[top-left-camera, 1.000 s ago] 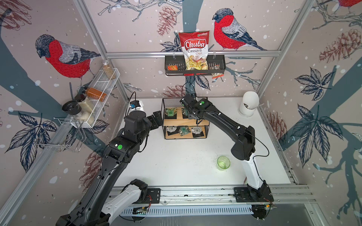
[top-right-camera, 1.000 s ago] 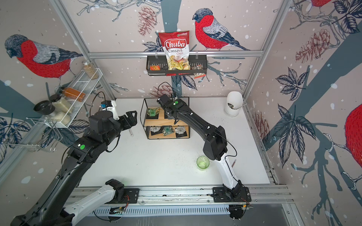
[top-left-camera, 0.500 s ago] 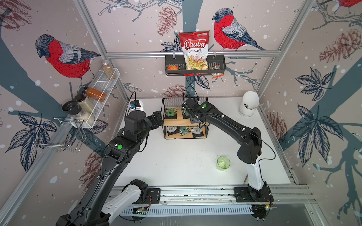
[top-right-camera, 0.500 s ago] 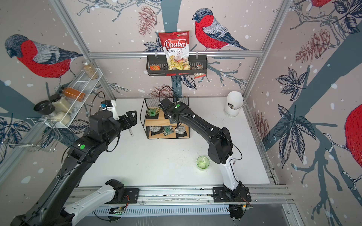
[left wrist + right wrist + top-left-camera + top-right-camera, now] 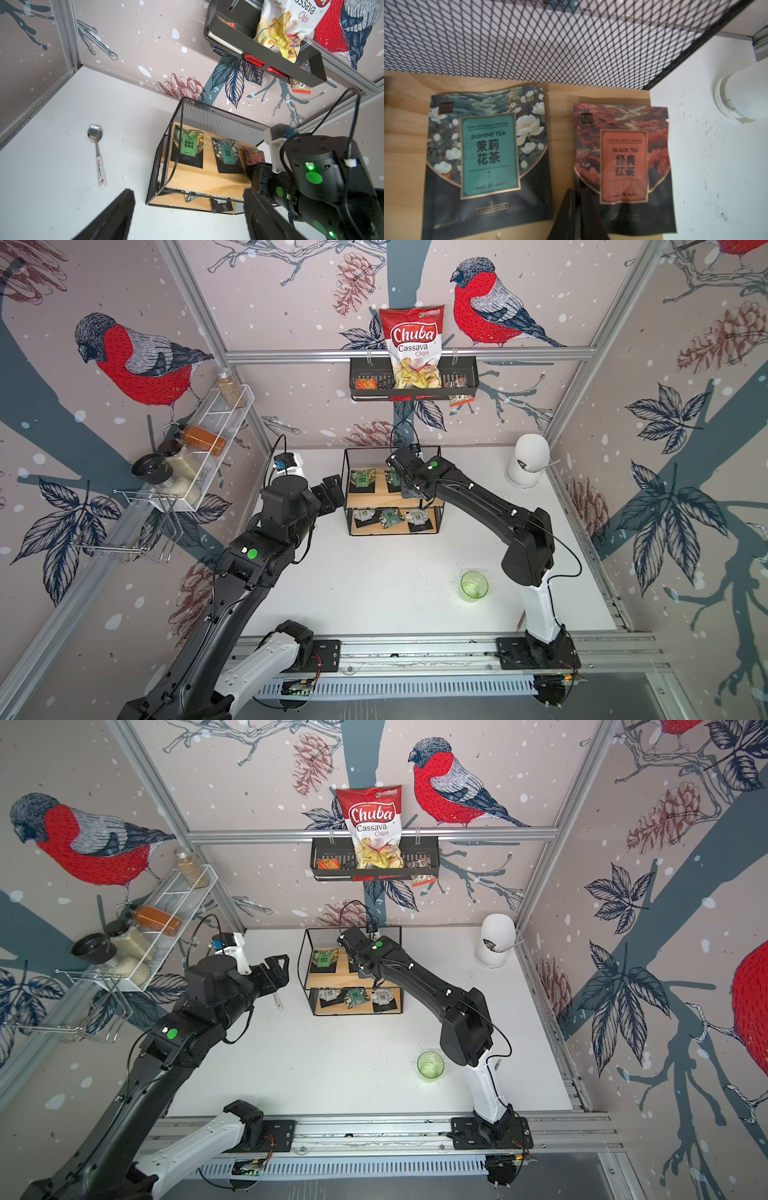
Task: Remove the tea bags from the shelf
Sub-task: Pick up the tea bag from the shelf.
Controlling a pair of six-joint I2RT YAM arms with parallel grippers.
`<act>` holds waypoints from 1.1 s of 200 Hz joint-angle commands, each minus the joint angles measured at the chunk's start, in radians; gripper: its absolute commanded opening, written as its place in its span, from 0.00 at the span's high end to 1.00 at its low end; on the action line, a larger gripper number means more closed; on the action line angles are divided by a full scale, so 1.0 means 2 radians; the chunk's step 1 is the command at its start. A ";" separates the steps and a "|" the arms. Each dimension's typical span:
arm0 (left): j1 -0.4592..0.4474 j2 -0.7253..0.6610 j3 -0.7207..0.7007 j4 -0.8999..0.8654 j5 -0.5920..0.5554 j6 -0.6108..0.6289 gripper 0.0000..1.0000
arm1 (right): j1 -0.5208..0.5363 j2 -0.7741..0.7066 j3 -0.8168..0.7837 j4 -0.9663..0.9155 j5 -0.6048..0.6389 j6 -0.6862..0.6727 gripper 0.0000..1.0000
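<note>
The shelf [image 5: 345,472] [image 5: 181,116] stands at the back of the table. On its upper board lie a green tea bag [image 5: 362,480] [image 5: 188,145], a teal one [image 5: 226,152] [image 5: 488,149] and a red-orange one [image 5: 253,156] [image 5: 623,158]. Three more tea bags [image 5: 390,517] lie on the lower board. My right gripper [image 5: 409,483] [image 5: 577,197] reaches over the upper board, shut on the left edge of the red-orange bag. Left of the shelf hovers my left gripper [image 5: 332,493] [image 5: 188,191], open and holding nothing.
A spoon [image 5: 96,153] lies on the table left of the shelf. A green cup [image 5: 473,585] stands near the right arm's base and a white canister [image 5: 530,462] at the back right. A black basket [image 5: 465,383] with a chips bag and a white spice rack [image 5: 208,439] hang on the walls.
The right gripper's jaws have closed from half open onto the edge of the red-orange tea bag, and the arm has shifted slightly to the right and toward the front. The left arm has hardly moved.
</note>
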 commanded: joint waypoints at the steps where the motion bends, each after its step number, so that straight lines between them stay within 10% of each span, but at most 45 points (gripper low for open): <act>1: 0.000 -0.002 0.001 0.012 0.005 0.001 0.15 | 0.004 0.003 0.000 -0.024 -0.001 -0.006 0.97; 220: 0.000 0.004 -0.027 0.034 0.021 -0.001 0.19 | 0.065 -0.133 0.068 -0.024 0.042 -0.004 1.00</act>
